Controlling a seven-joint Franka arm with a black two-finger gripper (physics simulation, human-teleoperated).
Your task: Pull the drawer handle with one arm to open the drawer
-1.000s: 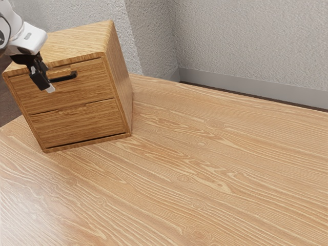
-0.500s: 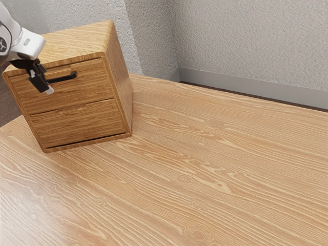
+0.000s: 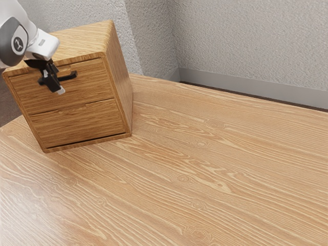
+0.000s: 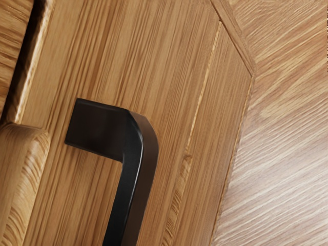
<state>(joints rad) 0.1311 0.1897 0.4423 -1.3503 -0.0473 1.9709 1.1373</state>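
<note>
A small wooden cabinet (image 3: 117, 66) with two drawers stands at the back of the exterior view's left. A black bar handle (image 3: 67, 76) sits on its top drawer (image 3: 87, 86). My gripper (image 3: 53, 82) hangs in front of that drawer, at the handle's middle. In the wrist view the handle (image 4: 130, 164) is very close to my hand, its bent corner standing off the drawer front (image 4: 174, 77). The top drawer front lies about level with the lower drawer (image 3: 77, 123).
The cabinet stands on a wide wooden tabletop (image 3: 205, 169) that stretches toward the exterior view's right and front. A grey textured wall (image 3: 246, 36) with a baseboard runs behind the table.
My hand has shifted along the handle toward the exterior view's right and stayed at about the same height. The drawer front and cabinet have not visibly moved.
</note>
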